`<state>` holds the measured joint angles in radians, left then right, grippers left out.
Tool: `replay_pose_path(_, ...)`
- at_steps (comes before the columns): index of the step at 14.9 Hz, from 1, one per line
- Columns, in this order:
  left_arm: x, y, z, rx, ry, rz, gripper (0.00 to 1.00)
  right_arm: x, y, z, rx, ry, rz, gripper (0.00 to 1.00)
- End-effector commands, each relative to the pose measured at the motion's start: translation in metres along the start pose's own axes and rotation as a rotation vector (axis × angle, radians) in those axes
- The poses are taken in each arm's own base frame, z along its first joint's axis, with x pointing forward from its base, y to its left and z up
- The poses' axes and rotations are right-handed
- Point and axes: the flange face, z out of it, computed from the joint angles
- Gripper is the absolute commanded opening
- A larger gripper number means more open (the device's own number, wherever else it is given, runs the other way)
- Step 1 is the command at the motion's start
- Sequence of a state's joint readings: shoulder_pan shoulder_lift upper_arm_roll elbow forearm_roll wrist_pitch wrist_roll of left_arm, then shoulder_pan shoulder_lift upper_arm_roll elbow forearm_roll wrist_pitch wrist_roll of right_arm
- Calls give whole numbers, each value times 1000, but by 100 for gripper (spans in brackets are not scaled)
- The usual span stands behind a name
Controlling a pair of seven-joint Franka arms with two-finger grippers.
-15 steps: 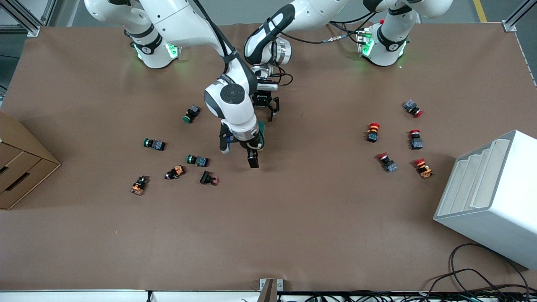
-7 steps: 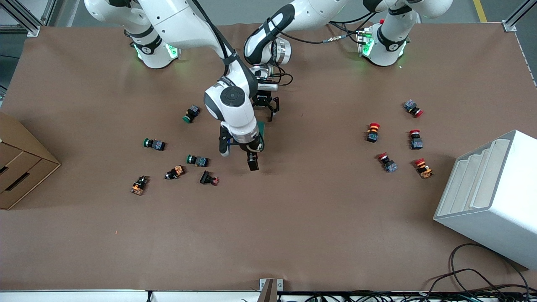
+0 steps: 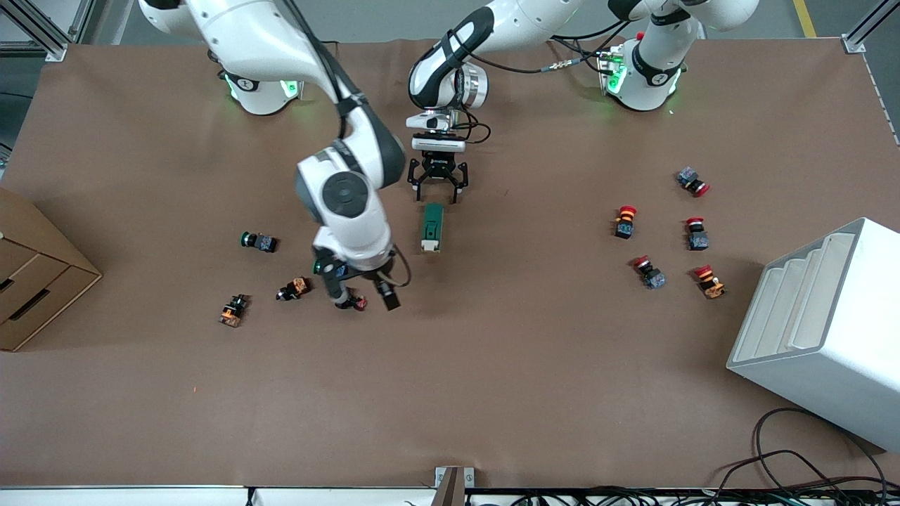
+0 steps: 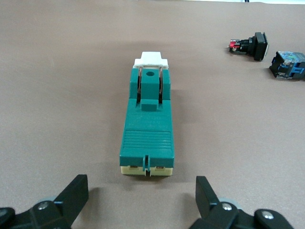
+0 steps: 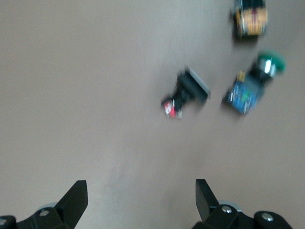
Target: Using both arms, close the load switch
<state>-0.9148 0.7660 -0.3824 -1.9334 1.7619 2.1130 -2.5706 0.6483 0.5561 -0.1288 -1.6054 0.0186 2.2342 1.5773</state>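
The load switch (image 3: 432, 227), a dark green block, lies on the brown table with its white lever (image 3: 429, 246) at the end nearer the front camera. My left gripper (image 3: 436, 192) is open and empty, low over the table just off the switch's other end. In the left wrist view the switch (image 4: 147, 129) lies just ahead of the open left gripper (image 4: 142, 198), apart from both fingers. My right gripper (image 3: 363, 298) is open and empty over a black and red push button (image 3: 355, 303). In the right wrist view the right gripper (image 5: 141, 200) holds nothing.
Green and orange push buttons (image 3: 259, 241) (image 3: 294, 288) (image 3: 232, 309) lie toward the right arm's end, beside a cardboard box (image 3: 35, 281). Several red push buttons (image 3: 624, 221) and a white rack (image 3: 823, 330) are toward the left arm's end.
My right arm has swung away from the load switch toward its own end of the table and now hangs over the push buttons. The switch is uncovered. My left gripper has not moved.
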Motion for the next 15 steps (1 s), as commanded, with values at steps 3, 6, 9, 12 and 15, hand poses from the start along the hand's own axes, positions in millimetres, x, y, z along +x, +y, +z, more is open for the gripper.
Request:
replay_pose_path(3,-10,8,4,-13,-13,-3,99,92,21,-43,-52,-39,-303,100)
replay_pose_path(6,-10,8,4,-9,-15,-7,99,169,46,-70,-63,-126,-486,100)
replay_pose_path(9,-9,8,5,-7,-15,-11,99,240,81,-99,-76,-177,-713,100)
replay_pose_path(12,-11,6,5,-3,-19,-11,99,297,110,-134,-94,-234,-862,100)
replay_pose_path(15,-16,3,5,0,-25,-1,99,330,127,-165,-114,-267,-921,100)
